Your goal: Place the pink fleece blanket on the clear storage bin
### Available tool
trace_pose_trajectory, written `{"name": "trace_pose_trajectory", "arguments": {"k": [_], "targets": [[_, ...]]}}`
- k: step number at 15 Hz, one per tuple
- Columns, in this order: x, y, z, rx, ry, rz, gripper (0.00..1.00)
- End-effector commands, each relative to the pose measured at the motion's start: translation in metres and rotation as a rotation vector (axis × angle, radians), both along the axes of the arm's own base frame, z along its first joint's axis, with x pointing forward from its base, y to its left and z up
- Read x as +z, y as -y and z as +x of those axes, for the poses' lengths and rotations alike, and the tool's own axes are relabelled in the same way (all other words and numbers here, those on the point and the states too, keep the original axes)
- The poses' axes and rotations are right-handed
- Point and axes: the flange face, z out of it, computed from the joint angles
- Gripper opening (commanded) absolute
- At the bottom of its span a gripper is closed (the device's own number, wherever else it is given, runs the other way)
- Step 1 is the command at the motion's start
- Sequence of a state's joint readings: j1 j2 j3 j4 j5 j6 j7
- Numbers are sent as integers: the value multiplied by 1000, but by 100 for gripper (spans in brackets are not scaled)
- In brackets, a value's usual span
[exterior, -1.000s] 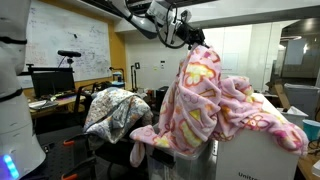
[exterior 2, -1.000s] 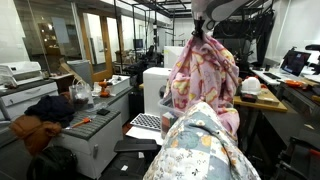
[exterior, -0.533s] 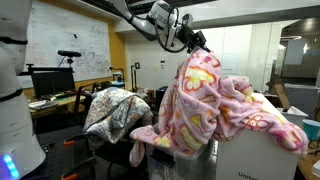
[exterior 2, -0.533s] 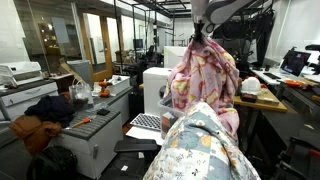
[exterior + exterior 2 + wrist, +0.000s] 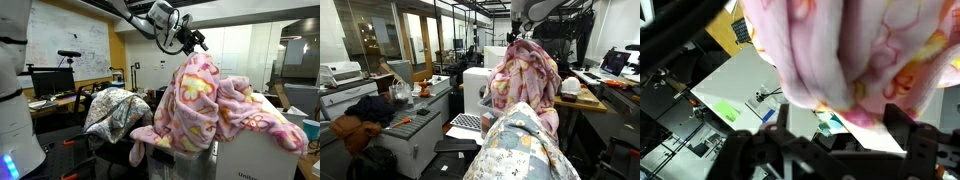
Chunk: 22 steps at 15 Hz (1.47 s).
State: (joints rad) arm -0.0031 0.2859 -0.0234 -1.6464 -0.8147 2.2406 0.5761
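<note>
From the left in an exterior view, you have a grey patterned blanket point(image 5: 115, 112) in a heap. Next comes the pink blanket point(image 5: 205, 105), piled high, its right side spilling onto a white box point(image 5: 255, 150). What it rests on is a clear plastic bin. The wrist view shows you the pincer point(image 5: 830, 140) with its fingers point(image 5: 908, 140) spread wide. Nothing is pinched between them, and pink fleece lies beyond. Both exterior views give what the wrist view cannot: the pincer point(image 5: 198, 42) point(image 5: 524, 30) is right at the blanket's peak.
</note>
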Motion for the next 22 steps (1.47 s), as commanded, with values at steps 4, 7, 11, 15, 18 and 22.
{"name": "trace_pose_trajectory", "arguments": {"k": [4,7,11,15,18,22], "targets": [[32,-13,-11,11,65,176,100],[30,-13,-8,27,65,281,100],[21,-16,-6,66,49,398,100],[11,-26,-7,132,37,483,100],[6,-42,-15,160,8,527,100],[-7,-69,-27,182,-29,578,100]]}}
